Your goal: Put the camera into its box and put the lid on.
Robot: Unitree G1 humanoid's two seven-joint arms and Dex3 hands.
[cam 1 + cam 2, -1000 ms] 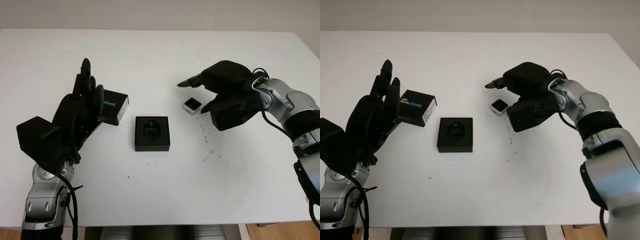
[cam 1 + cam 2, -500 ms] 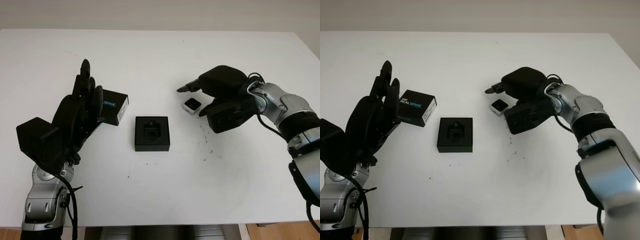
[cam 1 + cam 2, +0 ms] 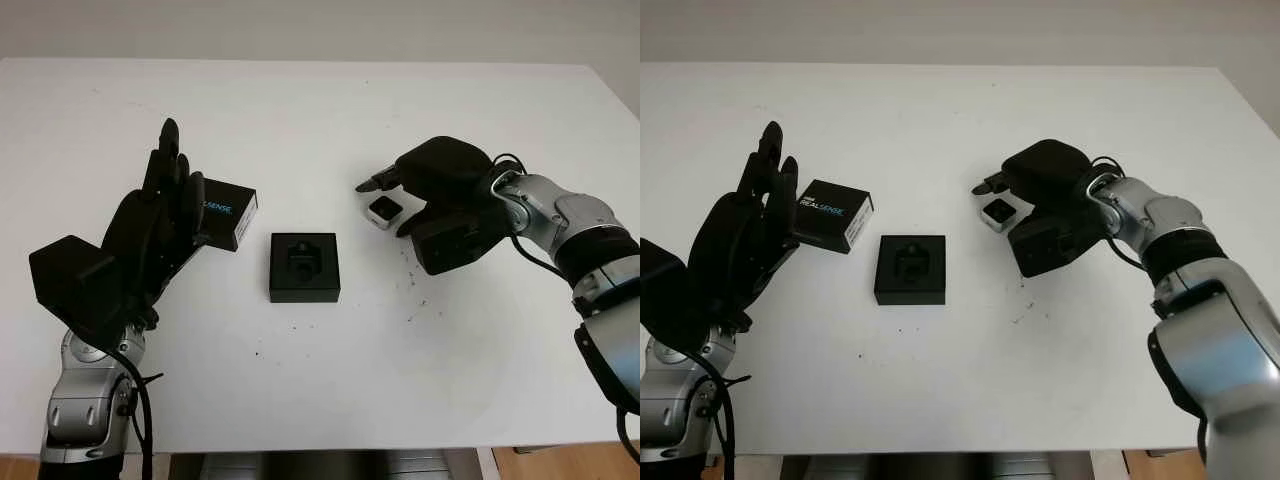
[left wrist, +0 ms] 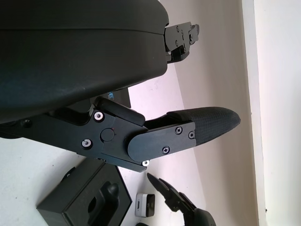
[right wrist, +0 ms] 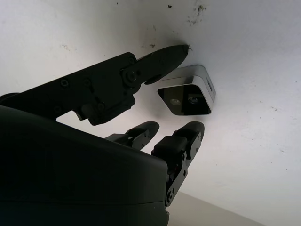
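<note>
Scene on white desk (image 3: 300, 400), seen from head cam.

Camera (image 3: 384, 210): small silver-edged cube w/ dark lens face, lying on desk right of centre, lens face tilted upward. In right wrist view the camera (image 5: 187, 96) is sitting on the desk surface w/ two small lenses showing.

Right robot hand (image 3: 440, 200): reaching in from the right and arching over the camera. One finger is extending past the camera's far side; in right wrist view the thumb tip is lying just beside the camera's edge, while two other fingertips (image 5: 188, 134) are hovering near its opposite side. Contact cannot be told; the hand is grasping nothing, released, fingers bracketing the camera.

Box (image 3: 304, 267): black, square, open, w/ moulded insert showing, sitting at desk centre, left of the camera and apart from it.

Lid (image 3: 228, 213): black, w/ white and blue lettering on its side, lying on desk left of the box, partly hidden behind the left robot hand.

Left robot hand (image 3: 165, 215): raised above desk at left, fingers pointing away from robot, released, holding nothing, just in front of the lid.
</note>
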